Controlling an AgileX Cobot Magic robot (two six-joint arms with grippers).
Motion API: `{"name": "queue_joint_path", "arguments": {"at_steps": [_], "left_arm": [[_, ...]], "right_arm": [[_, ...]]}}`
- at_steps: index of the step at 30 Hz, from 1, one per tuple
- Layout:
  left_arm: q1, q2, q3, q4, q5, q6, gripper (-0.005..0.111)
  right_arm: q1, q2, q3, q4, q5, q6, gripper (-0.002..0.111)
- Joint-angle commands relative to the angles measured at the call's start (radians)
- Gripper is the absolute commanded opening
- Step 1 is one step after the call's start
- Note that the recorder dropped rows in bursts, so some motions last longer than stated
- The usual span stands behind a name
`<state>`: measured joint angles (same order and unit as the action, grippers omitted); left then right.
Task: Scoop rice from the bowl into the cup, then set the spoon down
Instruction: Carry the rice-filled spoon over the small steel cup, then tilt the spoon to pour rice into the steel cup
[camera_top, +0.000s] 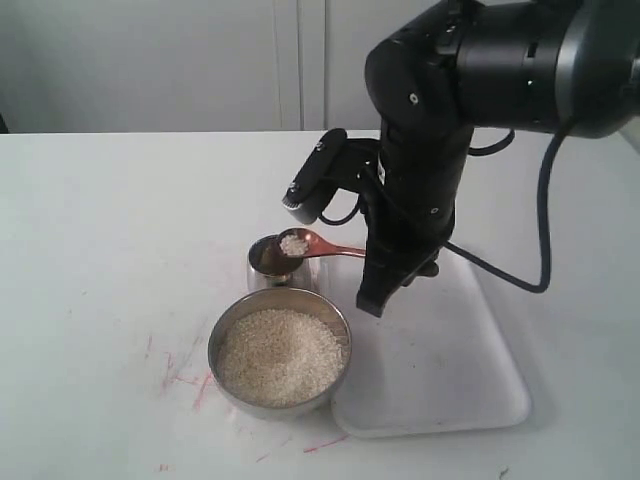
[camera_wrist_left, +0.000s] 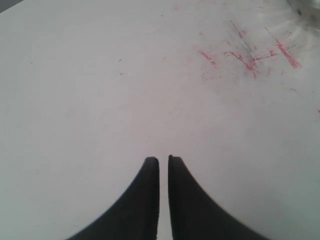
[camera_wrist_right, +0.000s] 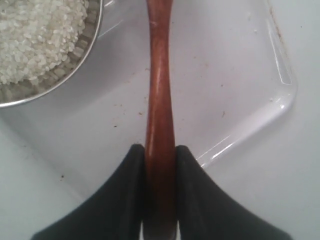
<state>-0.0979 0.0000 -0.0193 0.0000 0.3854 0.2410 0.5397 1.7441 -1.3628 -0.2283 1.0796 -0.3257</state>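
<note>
The wide steel bowl (camera_top: 225, 345) sits near the table's front, filled with off-white rice (camera_top: 280, 356); its rim and rice also show in the right wrist view (camera_wrist_right: 35, 35). Just behind it stands the small steel cup (camera_top: 262, 272). The reddish-brown wooden spoon (camera_top: 320, 245) hangs level over the cup's rim with a small heap of rice in its oval end. My right gripper (camera_wrist_right: 160, 150) is shut on the spoon's handle (camera_wrist_right: 160, 100). My left gripper (camera_wrist_left: 163, 160) hovers over bare table, its jaws almost together with nothing between them; it is out of the exterior view.
A white rectangular tray (camera_top: 450, 370) lies to the right of the bowl, under the right arm (camera_top: 420, 200). Its clear-edged corner (camera_wrist_right: 280, 95) shows in the right wrist view. Red pen marks (camera_top: 185, 375) streak the white table left of the bowl.
</note>
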Motion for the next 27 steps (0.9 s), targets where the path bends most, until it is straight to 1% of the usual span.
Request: {"name": "queue_joint_path", "arguments": {"at_steps": [1,4,13,16,19,22,27], "left_arm": [[-0.005,0.000,0.009,-0.006,0.049,-0.006,0.014],[-0.005,0.000,0.009,-0.006,0.049,-0.006,0.014],[-0.005,0.000,0.009,-0.006,0.049,-0.006,0.014],[-0.005,0.000,0.009,-0.006,0.049,-0.006,0.014],[-0.005,0.000,0.009,-0.006,0.049,-0.006,0.014],[-0.005,0.000,0.009,-0.006,0.049,-0.006,0.014],[-0.005,0.000,0.009,-0.006,0.049,-0.006,0.014]], "right_arm": [[0.031,0.001,-0.003,-0.034,-0.056,-0.019,0.000],[0.047,0.007,-0.003,-0.057,-0.082,-0.045,0.000],[0.049,0.040,-0.003,-0.197,-0.062,-0.033,0.000],[0.058,0.040,-0.003,-0.298,-0.062,-0.038,0.000],[0.086,0.040,-0.003,-0.327,-0.078,-0.090,0.000],[0.106,0.043,-0.003,-0.381,-0.081,-0.090,0.000],[0.152,0.044,-0.001,-0.537,-0.053,-0.090,0.000]]}}
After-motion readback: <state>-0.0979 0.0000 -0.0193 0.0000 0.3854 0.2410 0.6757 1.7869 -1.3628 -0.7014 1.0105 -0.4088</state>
